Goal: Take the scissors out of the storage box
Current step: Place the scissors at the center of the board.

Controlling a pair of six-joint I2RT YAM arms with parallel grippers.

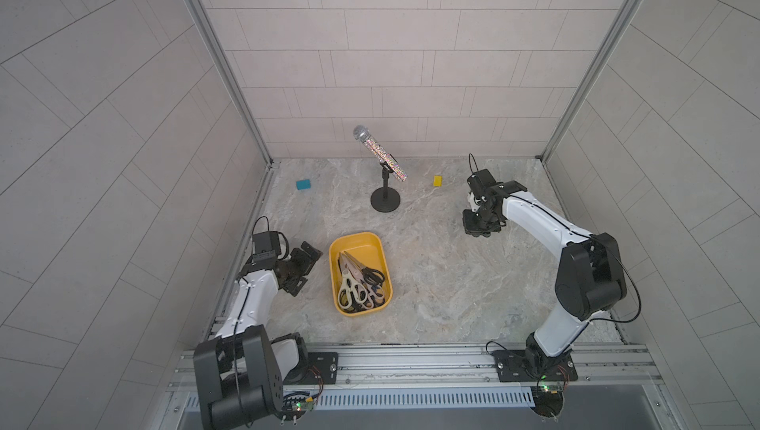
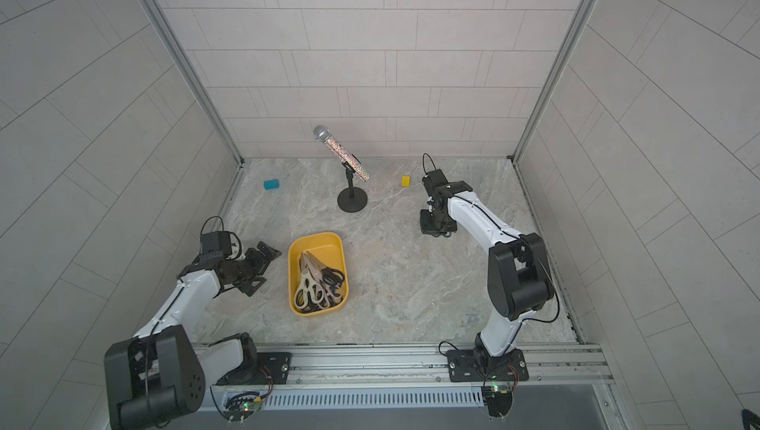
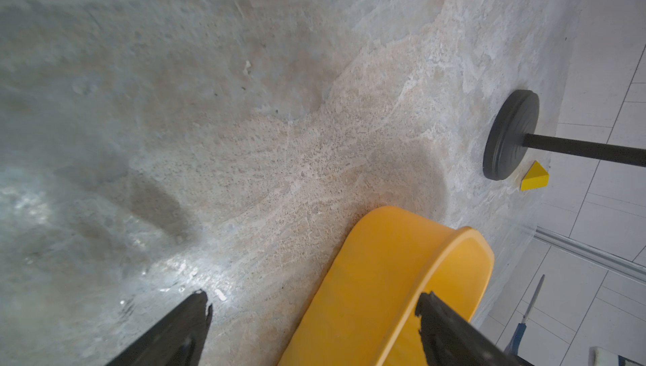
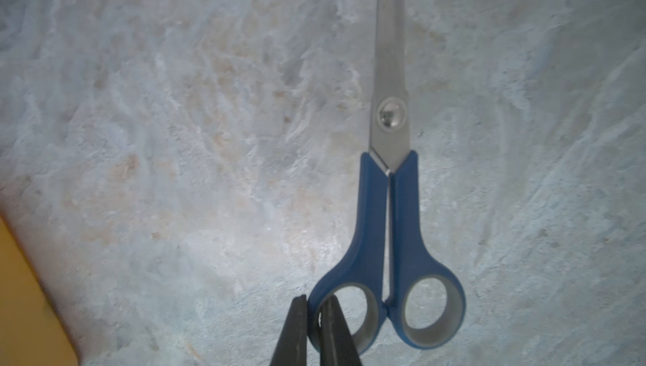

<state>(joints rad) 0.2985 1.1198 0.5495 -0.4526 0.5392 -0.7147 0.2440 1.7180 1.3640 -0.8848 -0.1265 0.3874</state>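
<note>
Now right claw pinches 1 blue scissors; left claw spread beside 1 box.

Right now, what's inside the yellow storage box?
The storage box holds a heap of scissors: a cream-handled pair on top, a black-handled pair beside it. Lower pairs are mostly covered, so their number cannot be told.

Pale grey tiled panel walls close in at nine, twelve and three o'clock around a mottled beige-grey marble-patterned tabletop; a ribbed aluminium rail edges six o'clock
</note>
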